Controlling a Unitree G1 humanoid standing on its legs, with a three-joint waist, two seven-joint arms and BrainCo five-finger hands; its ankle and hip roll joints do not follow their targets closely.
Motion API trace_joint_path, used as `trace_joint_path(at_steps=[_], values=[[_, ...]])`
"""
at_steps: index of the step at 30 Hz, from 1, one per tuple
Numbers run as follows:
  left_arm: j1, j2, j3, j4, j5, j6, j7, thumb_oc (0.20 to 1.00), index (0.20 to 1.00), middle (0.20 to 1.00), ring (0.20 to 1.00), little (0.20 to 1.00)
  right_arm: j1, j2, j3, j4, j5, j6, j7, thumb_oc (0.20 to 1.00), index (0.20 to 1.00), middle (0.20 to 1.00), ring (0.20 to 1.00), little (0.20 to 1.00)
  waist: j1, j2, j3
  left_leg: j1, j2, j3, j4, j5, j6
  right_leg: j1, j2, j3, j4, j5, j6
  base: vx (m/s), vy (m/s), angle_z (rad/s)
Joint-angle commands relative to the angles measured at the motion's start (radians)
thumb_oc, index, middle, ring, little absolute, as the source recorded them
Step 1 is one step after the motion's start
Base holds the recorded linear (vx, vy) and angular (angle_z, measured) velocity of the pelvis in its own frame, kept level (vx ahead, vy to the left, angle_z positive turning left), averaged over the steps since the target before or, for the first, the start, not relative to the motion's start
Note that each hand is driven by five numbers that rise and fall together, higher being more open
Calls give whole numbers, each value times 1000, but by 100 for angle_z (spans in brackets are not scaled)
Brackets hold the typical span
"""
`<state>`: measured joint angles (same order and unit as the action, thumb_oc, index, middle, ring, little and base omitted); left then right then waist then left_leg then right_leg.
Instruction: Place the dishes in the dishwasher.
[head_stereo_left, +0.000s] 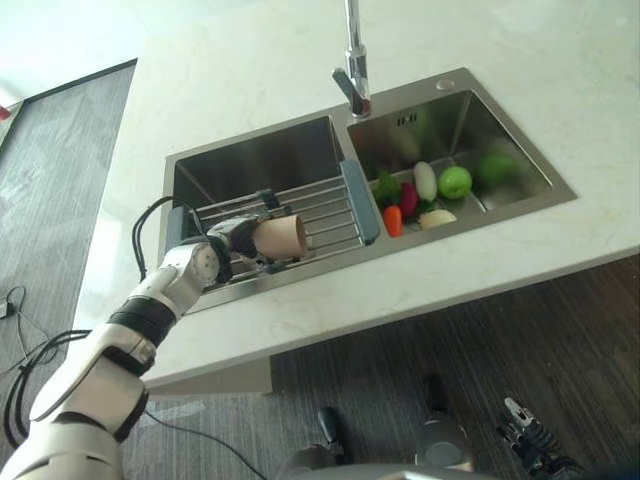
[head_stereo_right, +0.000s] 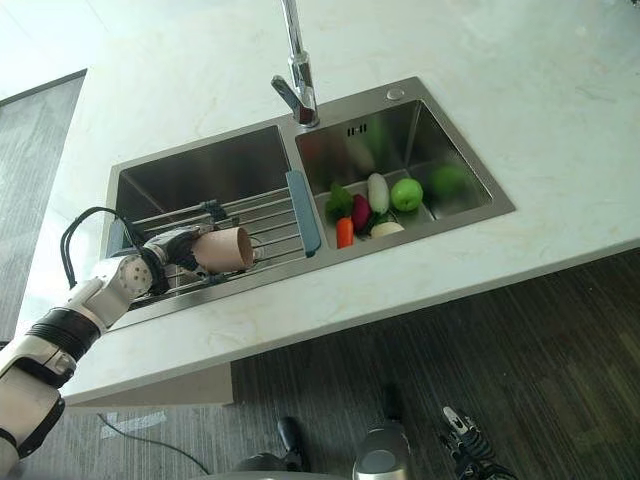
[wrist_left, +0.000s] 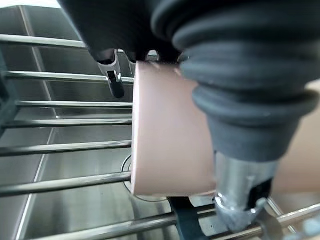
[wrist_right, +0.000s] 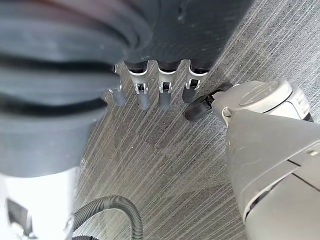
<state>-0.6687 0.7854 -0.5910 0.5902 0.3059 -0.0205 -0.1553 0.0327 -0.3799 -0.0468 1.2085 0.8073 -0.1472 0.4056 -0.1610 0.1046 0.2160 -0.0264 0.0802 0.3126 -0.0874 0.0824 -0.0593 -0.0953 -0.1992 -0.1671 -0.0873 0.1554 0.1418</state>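
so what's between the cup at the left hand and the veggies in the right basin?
In the left eye view: bare wire rack bars, then the rack's blue-grey end piece over the sink divider. Nothing else between the cup and the vegetables.

A pale stone counter (head_stereo_left: 520, 60) holds a steel double sink (head_stereo_left: 545, 195) with a tap (head_stereo_left: 354, 50); daylight glares off it. Dark grey wood-grain floor (head_stereo_left: 560, 340) lies below.

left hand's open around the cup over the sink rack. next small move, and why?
Probably close the fingers round it. The left robot hand is open around the tan cup, which lies on its side just above the bars in the left basin, so it needs gripping before travelling anywhere.
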Motion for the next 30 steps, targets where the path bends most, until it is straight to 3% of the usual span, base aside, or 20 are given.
trace_joint_path(at_steps=[1,6,7,8,11,14,19,22,28,30], values=[[-98,26,26,65,64,-6,-7,1000,1000,1000,1000,1000,-51,-9,17,-6,34,-28,11,1000,1000,1000,1000,1000,-11,10,59,-17,32,-49,8,-78,-36,-41,-57,-11,66,-78,98,0,0,0],[-115,29,3,72,61,-9,-30,1000,1000,1000,1000,1000,-63,-17,19,-10,36,-26,12,1000,1000,1000,1000,1000,-18,16,71,-25,27,-50,9,-78,-34,-54,-59,2,72,-78,97,10,16,-2],[-121,28,-4,73,61,-4,-33,319,319,319,319,319,-66,-18,20,-11,39,-27,14,1000,1000,1000,1000,1000,-20,17,75,-26,26,-51,10,-78,-33,-57,-59,6,75,-79,97,0,0,0],[-127,27,-10,75,62,2,-44,200,200,200,200,200,-68,-19,21,-11,43,-29,14,1000,1000,1000,1000,1000,-21,17,77,-27,26,-52,11,-78,-33,-60,-58,9,77,-81,97,0,0,0],[-131,28,-18,70,101,-21,-63,200,200,200,200,200,-72,-20,21,-11,48,-32,13,1000,1000,1000,1000,1000,-22,21,81,-29,24,-56,11,-79,-32,-63,-58,14,79,-82,96,0,0,0],[-147,49,-49,45,172,-109,-74,200,200,200,200,200,-73,-25,18,-11,50,-36,16,1000,1000,1000,1000,1000,-25,24,81,-27,22,-57,11,-81,-31,-63,-60,14,80,-81,96,0,0,0],[-176,91,-105,9,180,-138,-103,200,200,200,200,200,-75,-34,16,-3,42,-34,17,1000,1000,1000,1000,1000,-27,29,71,-15,20,-52,10,-85,-31,-55,-63,12,79,-80,98,43,22,-2],[-180,107,-115,2,206,-207,10,200,200,200,200,200,-71,-32,12,3,36,-37,18,1000,1000,1000,1000,1000,-27,28,65,-8,21,-50,10,-89,-31,-48,-63,11,76,-81,99,0,0,0],[-165,142,-71,-55,229,-232,284,200,200,200,200,200,-39,-6,3,15,39,-48,26,1000,1000,1000,1000,1000,-8,11,34,27,29,-52,12,-105,-30,-6,-62,-13,72,-94,98,17,-49,3],[-118,159,-1,-104,289,-228,445,200,200,200,200,200,-16,19,2,15,38,-54,21,1000,1000,1000,1000,1000,11,0,3,48,37,-52,12,-111,-31,21,-59,-32,71,-103,95,42,-106,5]])
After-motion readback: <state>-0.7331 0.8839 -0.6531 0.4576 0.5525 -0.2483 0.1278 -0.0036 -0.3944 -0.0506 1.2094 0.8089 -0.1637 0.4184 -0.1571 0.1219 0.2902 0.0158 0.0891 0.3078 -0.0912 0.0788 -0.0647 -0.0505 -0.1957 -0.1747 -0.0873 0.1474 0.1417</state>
